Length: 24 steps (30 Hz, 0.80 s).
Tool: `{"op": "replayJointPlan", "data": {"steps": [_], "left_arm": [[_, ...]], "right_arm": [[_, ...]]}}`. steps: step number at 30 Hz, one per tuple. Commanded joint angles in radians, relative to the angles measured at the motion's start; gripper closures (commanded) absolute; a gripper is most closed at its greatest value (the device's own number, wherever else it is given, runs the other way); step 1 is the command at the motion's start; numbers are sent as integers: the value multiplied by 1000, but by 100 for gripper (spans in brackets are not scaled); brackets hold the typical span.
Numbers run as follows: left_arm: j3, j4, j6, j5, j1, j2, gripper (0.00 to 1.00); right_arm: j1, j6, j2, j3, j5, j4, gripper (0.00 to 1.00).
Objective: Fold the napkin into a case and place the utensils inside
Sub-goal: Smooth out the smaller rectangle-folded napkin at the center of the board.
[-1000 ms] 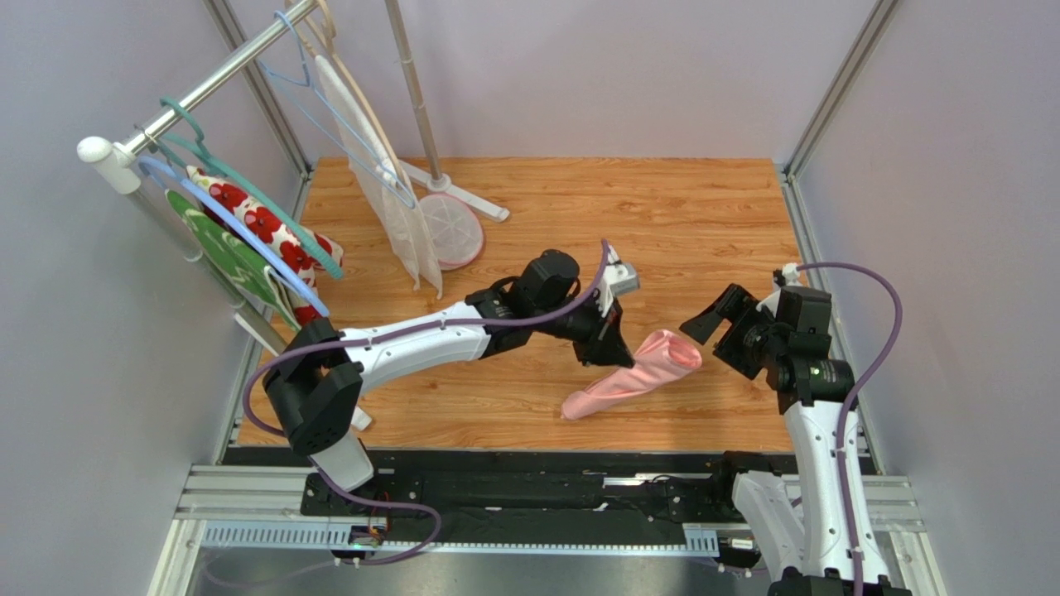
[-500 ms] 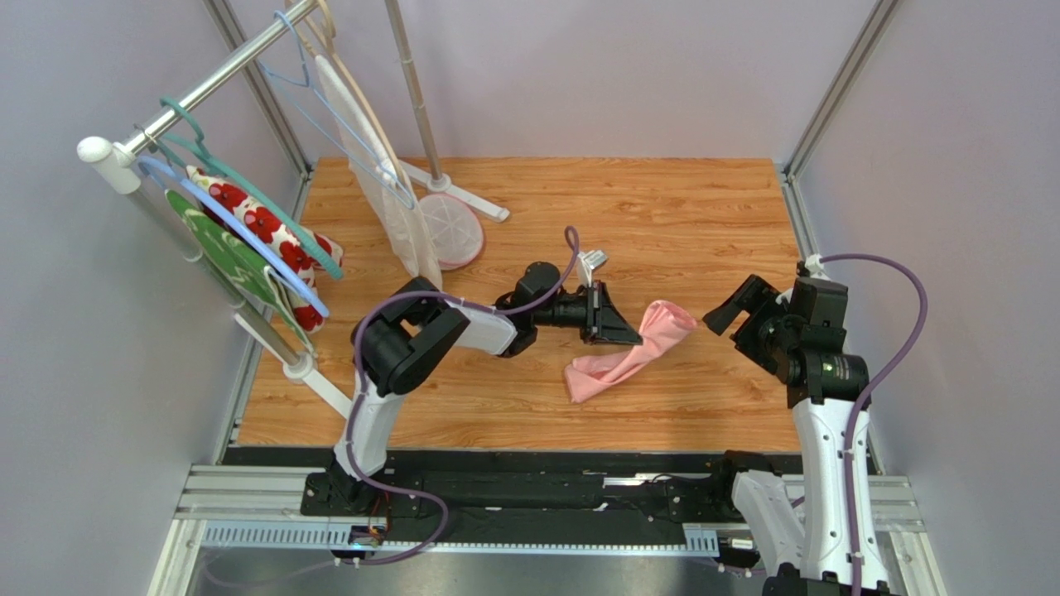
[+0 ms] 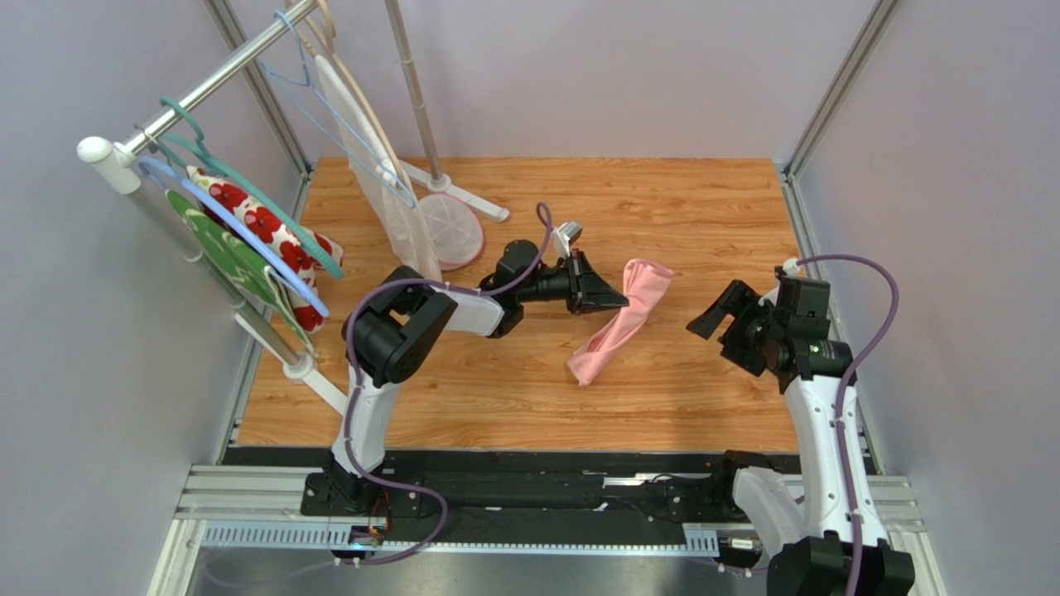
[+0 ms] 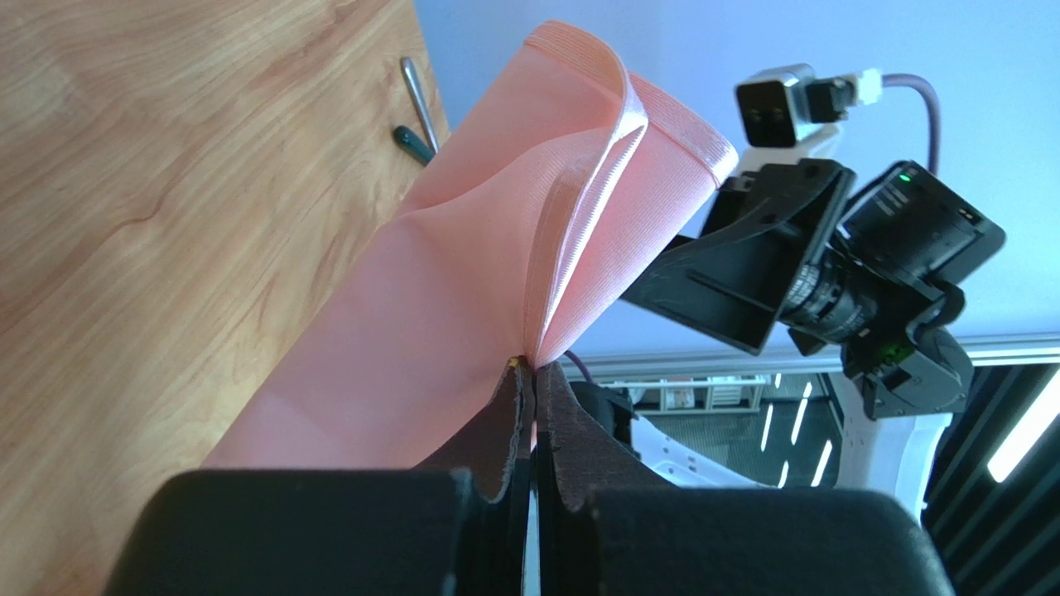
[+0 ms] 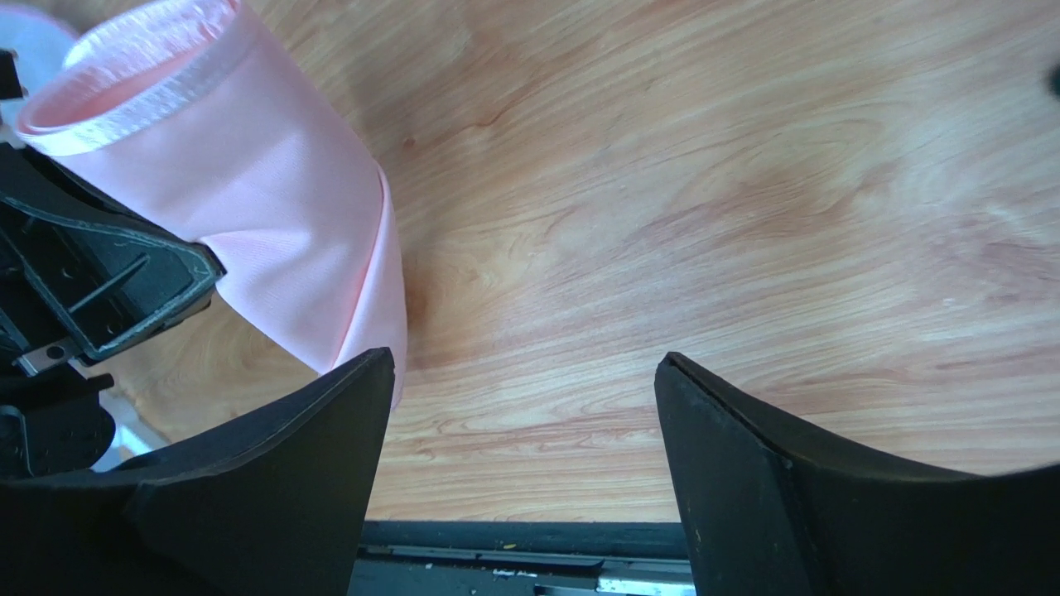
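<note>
Nearest the bases, the right gripper (image 5: 523, 373) hangs wide open and empty, facing the napkin (image 3: 626, 317). Farther out, the left gripper (image 4: 533, 373) pinches its fold tight, holding it up over the wooden table (image 3: 697, 211), lower end apparently trailing, probably for spreading.

The top camera looks down from high behind the robot onto the whole tabletop (image 3: 697, 211). Each wrist camera looks closely along its jaws; all share the napkin (image 4: 498, 273).
</note>
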Motion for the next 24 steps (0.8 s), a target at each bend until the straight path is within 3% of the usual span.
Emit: {"op": "replayJointPlan", "data": {"steps": [1,6,8,15,21,24], "left_arm": [[38,-18,-2,-22,-4,-60,100],[51,-245,177,-76,-16,-158,100],[77,-449,316,-100,-33,-197,100],[255,-998,702,-416,-163,-222,100],[370,-1205,854,-597,-273,-156,100],[386,-1259,917,-695,-327,-135,100]], "right_arm": [[17,-28,-2,-57,-207,131,16],[119,-6,16,-99,-216,218,5],[126,37,15,-134,-210,252,4],[126,176,-19,-112,141,192,7],[116,208,-45,-46,353,90,6],[89,216,-71,-42,359,85,6]]}}
